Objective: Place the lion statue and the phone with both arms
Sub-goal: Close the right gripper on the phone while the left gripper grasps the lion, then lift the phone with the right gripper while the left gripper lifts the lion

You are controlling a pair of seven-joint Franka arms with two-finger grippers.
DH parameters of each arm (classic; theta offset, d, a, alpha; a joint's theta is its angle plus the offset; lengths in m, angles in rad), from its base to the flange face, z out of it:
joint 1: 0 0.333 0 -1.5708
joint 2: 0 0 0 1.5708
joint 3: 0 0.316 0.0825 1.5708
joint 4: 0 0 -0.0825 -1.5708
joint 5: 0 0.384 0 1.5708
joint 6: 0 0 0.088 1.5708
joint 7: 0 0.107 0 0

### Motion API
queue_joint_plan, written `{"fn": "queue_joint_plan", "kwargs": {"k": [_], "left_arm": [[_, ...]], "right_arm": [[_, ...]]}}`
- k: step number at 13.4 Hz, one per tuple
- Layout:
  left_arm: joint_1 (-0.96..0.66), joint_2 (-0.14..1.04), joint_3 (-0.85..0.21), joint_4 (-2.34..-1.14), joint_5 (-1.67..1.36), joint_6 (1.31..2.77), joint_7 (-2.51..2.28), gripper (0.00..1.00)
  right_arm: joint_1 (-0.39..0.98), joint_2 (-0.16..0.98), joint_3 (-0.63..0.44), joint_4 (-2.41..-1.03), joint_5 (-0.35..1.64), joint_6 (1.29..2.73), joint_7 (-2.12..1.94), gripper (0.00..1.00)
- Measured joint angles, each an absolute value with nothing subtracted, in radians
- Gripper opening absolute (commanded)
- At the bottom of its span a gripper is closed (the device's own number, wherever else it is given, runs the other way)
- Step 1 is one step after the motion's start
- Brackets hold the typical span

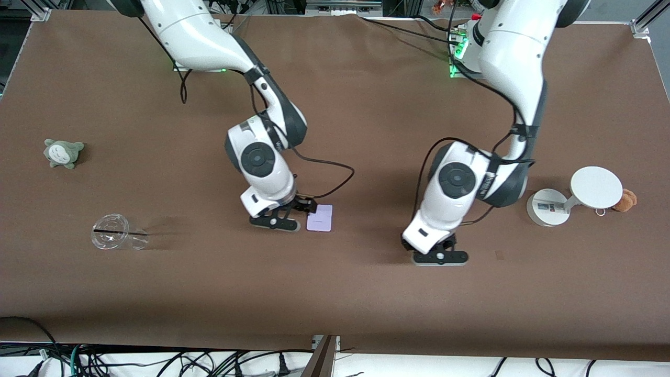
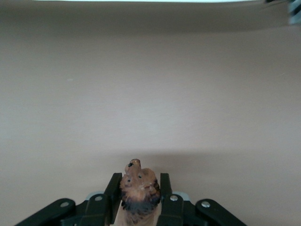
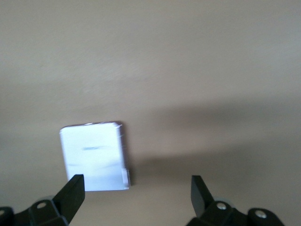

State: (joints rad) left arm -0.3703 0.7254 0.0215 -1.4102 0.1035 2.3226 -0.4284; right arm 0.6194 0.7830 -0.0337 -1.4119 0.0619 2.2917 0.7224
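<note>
Orange-brown lion statue (image 2: 138, 190) clamped in left pincer (image 2: 138, 200); right pincer (image 3: 136, 193) spread beside phone (image 3: 94, 155).

From the front, the left arm's wrist covers the left gripper (image 1: 438, 250), so the lion statue (image 2: 139, 192) cannot be seen there; the left wrist view cuts off its lower body and tail. The right gripper (image 1: 299, 208) hides one edge of the phone (image 1: 320, 218). The tan plush (image 1: 625, 200) is half concealed by the white stand (image 1: 547, 208). The phone looks smeared in the right wrist view.
</note>
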Motion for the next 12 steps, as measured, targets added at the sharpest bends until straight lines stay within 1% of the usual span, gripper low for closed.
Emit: {"fn": "queue_joint_plan", "kwargs": {"k": [3,5,8,12], "left_arm": [[-0.193,0.628,-0.095,-1.548,0.104,2.322,-0.361,0.0],[-0.101,0.571,-0.141,-1.64,0.104,2.323,-0.318,0.0],[-0.024,0.499,-0.149,-1.77,0.104,2.33,-0.266,0.0],[0.05,0.463,-0.15,-1.927,0.105,2.451,-0.228,0.0]], "right_arm": [[0.663,0.831,-0.036,-1.409,0.058,2.375,0.743,1.0],[0.674,0.85,-0.038,-1.389,0.057,2.388,0.743,1.0],[0.686,0.872,-0.039,-1.351,0.056,2.388,0.743,1.0],[0.697,0.92,-0.041,-1.315,0.036,2.428,0.743,1.0]]}}
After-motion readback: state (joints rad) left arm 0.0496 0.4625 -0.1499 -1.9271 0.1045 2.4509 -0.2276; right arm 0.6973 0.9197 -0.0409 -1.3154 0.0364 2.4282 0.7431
